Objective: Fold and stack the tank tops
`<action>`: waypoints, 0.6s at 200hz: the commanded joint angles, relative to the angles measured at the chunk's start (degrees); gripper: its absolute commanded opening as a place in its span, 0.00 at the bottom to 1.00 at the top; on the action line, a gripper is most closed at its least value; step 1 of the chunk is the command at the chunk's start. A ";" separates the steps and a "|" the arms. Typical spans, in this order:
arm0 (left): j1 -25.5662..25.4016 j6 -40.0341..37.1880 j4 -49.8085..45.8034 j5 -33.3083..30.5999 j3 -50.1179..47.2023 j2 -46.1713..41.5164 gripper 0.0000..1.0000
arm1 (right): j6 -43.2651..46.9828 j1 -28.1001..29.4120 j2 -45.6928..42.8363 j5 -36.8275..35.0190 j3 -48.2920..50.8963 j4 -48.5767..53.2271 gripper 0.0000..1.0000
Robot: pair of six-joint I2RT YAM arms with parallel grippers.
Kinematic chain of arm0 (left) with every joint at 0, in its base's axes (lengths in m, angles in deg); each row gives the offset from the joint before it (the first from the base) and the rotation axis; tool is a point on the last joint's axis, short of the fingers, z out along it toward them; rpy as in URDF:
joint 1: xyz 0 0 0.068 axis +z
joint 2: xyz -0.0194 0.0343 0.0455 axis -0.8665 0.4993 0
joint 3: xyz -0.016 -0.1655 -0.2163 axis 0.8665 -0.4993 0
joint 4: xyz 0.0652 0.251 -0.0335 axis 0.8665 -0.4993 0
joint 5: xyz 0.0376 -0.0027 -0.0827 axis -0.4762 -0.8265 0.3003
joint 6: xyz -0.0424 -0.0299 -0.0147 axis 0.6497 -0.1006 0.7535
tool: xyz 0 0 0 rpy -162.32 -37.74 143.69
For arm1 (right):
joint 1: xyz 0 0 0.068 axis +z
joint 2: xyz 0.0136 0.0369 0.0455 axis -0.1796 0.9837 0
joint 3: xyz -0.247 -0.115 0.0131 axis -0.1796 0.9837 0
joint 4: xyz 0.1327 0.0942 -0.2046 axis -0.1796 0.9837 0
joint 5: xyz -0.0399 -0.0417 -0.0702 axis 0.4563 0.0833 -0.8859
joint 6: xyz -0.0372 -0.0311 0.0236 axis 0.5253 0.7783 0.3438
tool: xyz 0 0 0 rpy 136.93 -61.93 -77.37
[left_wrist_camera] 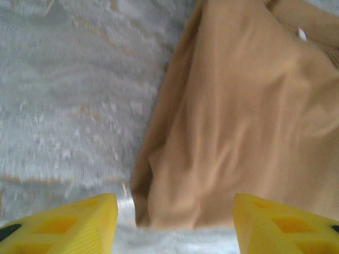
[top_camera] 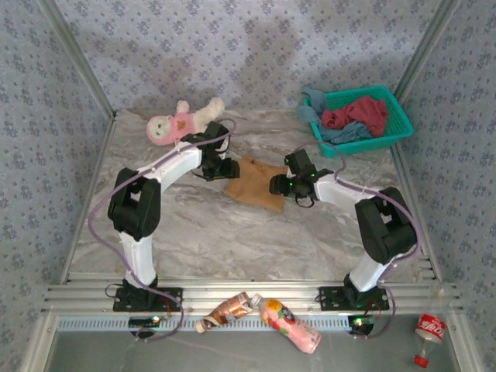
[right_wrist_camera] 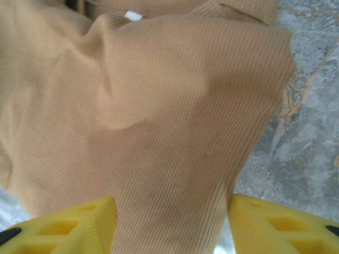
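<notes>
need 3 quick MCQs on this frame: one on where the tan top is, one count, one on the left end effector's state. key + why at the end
1. Where does the tan top lie?
A. in the teal basket
B. on the table, between the left end effector and the right end effector
C. hanging off the table's near edge

2. How many tops are in the basket?
A. none
B. four
C. two

3. How does the left end effector stand?
A. open, gripping nothing
B. shut on the tan top
C. shut on the basket's rim

Key:
1 B, it lies on the marble between the two arms' tips.
2 C, one dark red top and one dusty blue top.
3 A, its yellow fingers stand apart, the cloth's edge ahead of them.
</notes>
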 commanded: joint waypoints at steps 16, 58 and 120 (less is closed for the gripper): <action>0.73 -3.93 7.95 6.71 2.79 6.51 0.59 | -1.89 0.26 4.35 -1.56 -0.08 -3.79 0.57; 0.40 -2.99 10.43 11.00 2.68 8.89 0.57 | -1.90 0.33 6.19 -0.85 0.55 -4.89 0.54; 1.04 -4.47 4.08 8.60 4.85 9.42 0.04 | -0.11 0.25 4.96 0.17 -0.38 -3.66 0.56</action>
